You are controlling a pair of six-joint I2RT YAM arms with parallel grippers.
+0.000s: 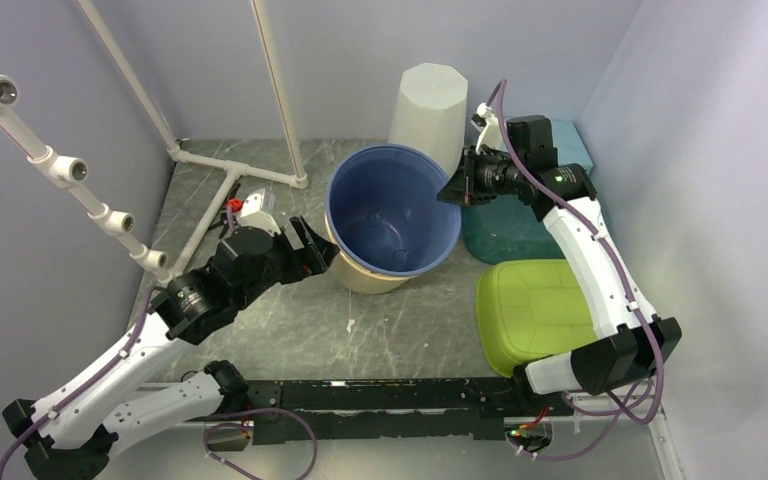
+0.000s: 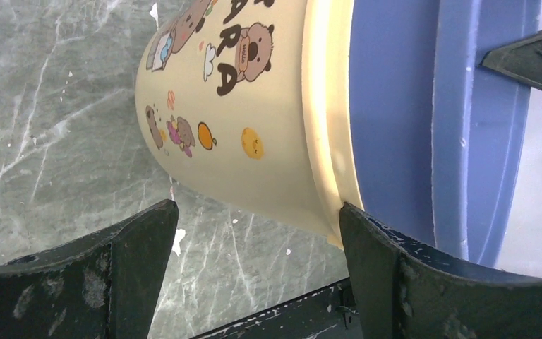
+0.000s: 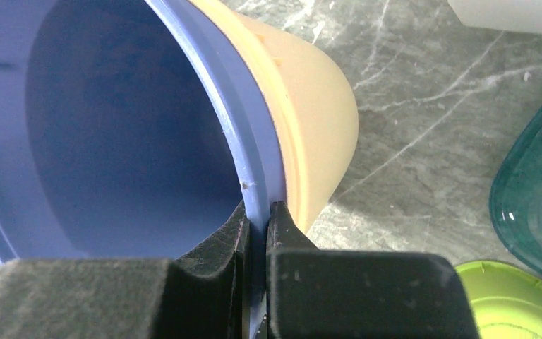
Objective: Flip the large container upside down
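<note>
Rim of the large container (image 1: pixel 392 215), mid-table, is pinched at 3 o'clock by right gripper (image 3: pixel 257 219); left gripper (image 1: pixel 312 250) gapes at 9. Bare table (image 1: pixel 290 330) at 7. Only left wrist shows cartoon prints (image 2: pixel 243 53).

Cream large container (image 2: pixel 254 106) with cartoon bears, blue rim, grey marbled table (image 1: pixel 290 320), lime-green lid (image 1: pixel 535 310), teal tub (image 1: pixel 510 238)

We see a grey marbled table (image 1: pixel 290 320). At its back stands a tall white bin (image 1: pixel 428 100), with a white pipe frame (image 1: pixel 240 170) off to the left. On the right sits a teal tub (image 1: pixel 505 235) and, nearer, a lime-green lid (image 1: pixel 530 310) just beside it.
</note>
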